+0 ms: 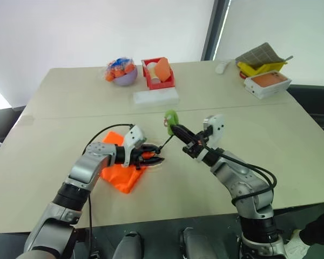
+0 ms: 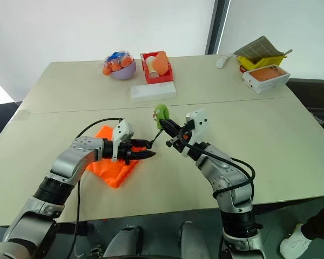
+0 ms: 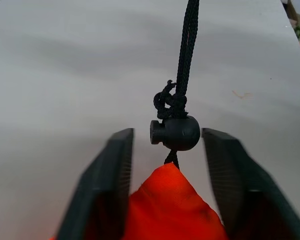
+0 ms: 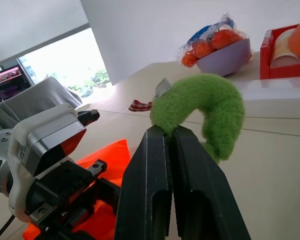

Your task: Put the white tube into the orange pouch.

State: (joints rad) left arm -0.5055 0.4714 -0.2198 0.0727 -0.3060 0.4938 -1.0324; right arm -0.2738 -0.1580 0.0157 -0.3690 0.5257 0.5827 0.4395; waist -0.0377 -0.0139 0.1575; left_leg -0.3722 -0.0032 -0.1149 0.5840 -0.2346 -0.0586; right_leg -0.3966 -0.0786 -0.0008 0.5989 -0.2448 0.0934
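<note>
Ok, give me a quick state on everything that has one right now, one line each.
orange pouch: lying flat on the table, mouth gathered, its neck between the left tool's fingers.
cord toggle: at the pouch neck, cinched up.
black cord: stretched from the toggle toward the green ring.
green ring: lifted off the table, pinched by the right tool.
left tool: part open around the pouch neck.
right tool: shut on the green ring.

The left gripper [image 1: 154, 158] sits at centre-left of the head view, arm bent in from the lower left, its fingers [image 3: 112, 175] parted. The right gripper [image 1: 175, 129], just right of centre, points up-left with fingers [image 4: 150, 185] pressed together, forearm rising from lower right.
</note>
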